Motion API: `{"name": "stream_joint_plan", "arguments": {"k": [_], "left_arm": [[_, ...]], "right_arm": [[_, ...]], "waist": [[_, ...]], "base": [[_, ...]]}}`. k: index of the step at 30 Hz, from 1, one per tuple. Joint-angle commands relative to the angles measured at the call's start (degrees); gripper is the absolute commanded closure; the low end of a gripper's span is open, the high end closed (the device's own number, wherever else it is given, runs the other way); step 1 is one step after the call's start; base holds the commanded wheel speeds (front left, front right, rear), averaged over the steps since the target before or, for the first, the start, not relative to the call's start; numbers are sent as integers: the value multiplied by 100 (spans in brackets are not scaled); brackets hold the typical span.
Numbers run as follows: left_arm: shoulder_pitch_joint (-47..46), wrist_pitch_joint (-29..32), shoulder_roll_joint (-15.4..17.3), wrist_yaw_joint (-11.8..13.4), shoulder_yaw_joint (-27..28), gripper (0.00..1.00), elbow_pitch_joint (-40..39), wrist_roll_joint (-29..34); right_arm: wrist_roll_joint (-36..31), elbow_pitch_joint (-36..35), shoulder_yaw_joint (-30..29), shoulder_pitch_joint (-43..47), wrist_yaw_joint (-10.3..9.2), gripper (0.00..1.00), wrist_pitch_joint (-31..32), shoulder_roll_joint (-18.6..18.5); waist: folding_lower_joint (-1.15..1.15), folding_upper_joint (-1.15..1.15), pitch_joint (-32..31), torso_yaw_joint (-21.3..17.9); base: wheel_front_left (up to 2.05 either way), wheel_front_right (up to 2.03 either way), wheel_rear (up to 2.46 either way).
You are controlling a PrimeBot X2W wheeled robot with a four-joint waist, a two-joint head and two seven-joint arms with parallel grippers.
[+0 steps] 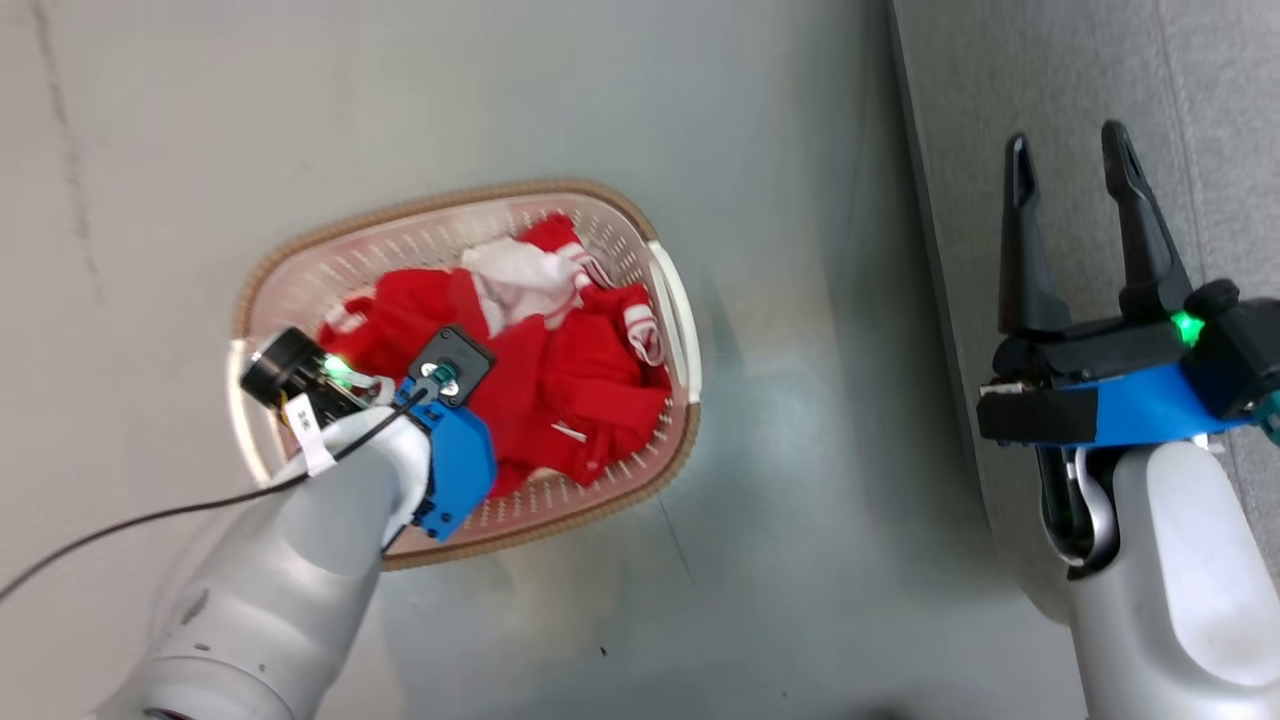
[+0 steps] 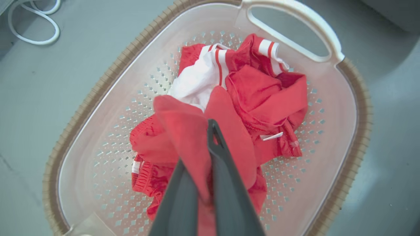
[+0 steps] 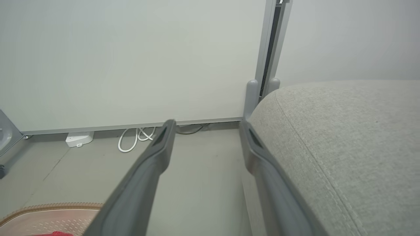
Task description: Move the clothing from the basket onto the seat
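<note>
L claw point(image 2: 197, 144) is clamping red clothing point(image 2: 262, 95) lying in basket point(image 2: 347, 131). R claw point(image 1: 1070, 150) is hovering, jaws apart, beside grey seat point(image 1: 1200, 80).

Red clothing point(image 1: 560, 380) in the basket point(image 1: 400, 250) under the left arm point(image 1: 300, 540); right pincer point(image 1: 1066, 135) agape by the seat point(image 1: 1200, 80)

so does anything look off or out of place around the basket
Nothing stands out. The bright red and white fabric clothing lies crumpled inside the cream perforated plastic basket, none over its rim; the left gripper is shut on a red fold.
</note>
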Motion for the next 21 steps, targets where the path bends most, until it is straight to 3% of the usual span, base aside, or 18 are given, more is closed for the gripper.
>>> {"name": "stream_joint_plan", "arguments": {"k": [1,21], "left_arm": [[102,-93,-43,-16,60,100,-59,-82],[805,-339,-246,17,518,100,-1639,-872]], "right_arm": [[-28,32,-7,111,-2,0,-4,-54],[-109,263,-151,1081,-2,0,-4,-97]], "waist": [[0,0,-362,206],[0,0,-2140,732]], "base": [[0,0,0],[0,0,0]]}}
